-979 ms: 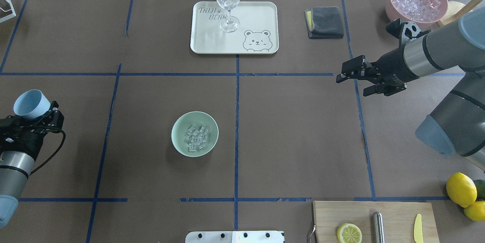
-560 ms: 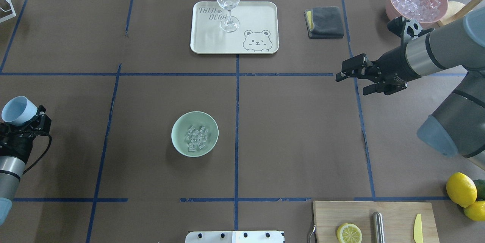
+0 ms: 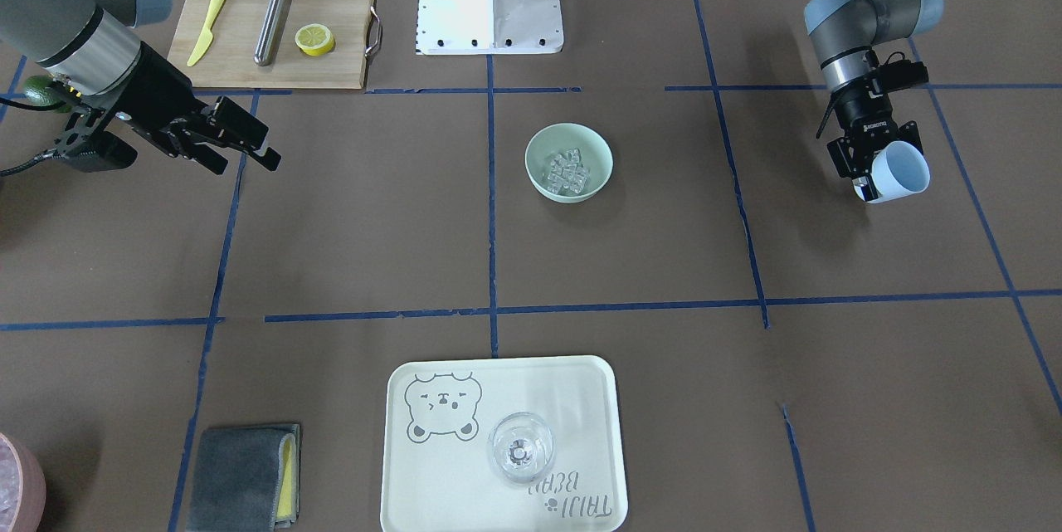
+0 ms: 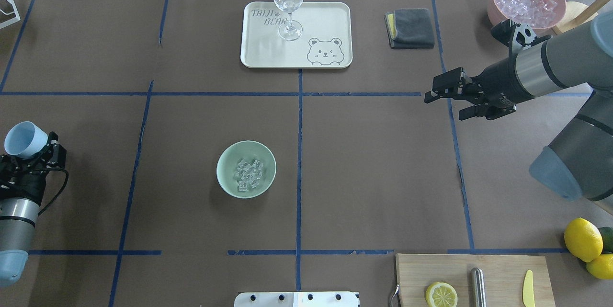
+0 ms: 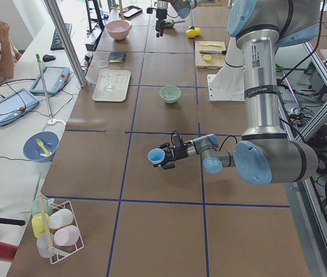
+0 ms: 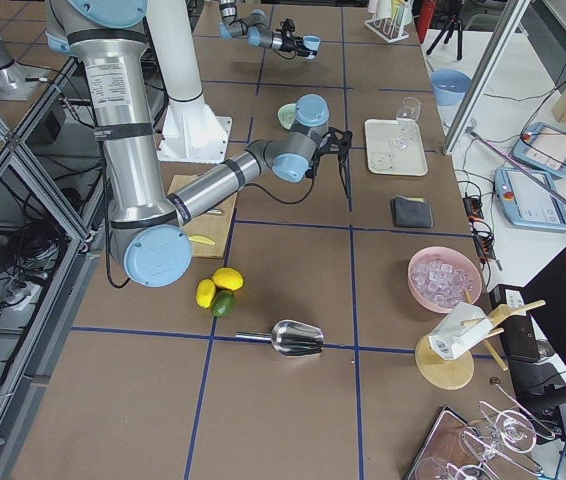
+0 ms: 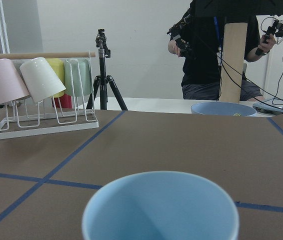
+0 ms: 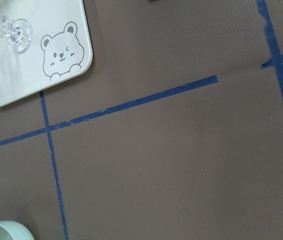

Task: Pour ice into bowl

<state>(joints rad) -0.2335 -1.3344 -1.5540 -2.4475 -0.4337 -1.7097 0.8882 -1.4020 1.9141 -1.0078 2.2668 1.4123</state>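
The mint-green bowl (image 4: 224,162) (image 3: 538,150) stands left of the table's centre line, with a heap of clear ice (image 4: 248,175) (image 3: 567,169) cubes lying in it. At the table's left edge, well away from the bowl, my left gripper (image 4: 29,150) (image 3: 873,176) is shut on a pale blue cup (image 4: 19,139) (image 3: 901,170). The left wrist view shows the cup (image 7: 161,207) mouth-on and empty. My right gripper (image 4: 443,107) (image 3: 246,162) hangs open and empty above the table's right half. The right wrist view catches the cream tray and just the bowl's rim (image 8: 6,231).
A cream tray (image 4: 330,19) with a wine glass (image 4: 288,0) sits at the back centre, a grey cloth (image 4: 410,28) to its right, and a pink container (image 4: 498,10) of pale lumps beyond. A cutting board (image 4: 498,268) and lemons (image 4: 583,240) occupy the front right.
My left arm has drawn back towards the table's left edge with the blue cup. The right arm has barely shifted. Bowl and ice are unchanged.
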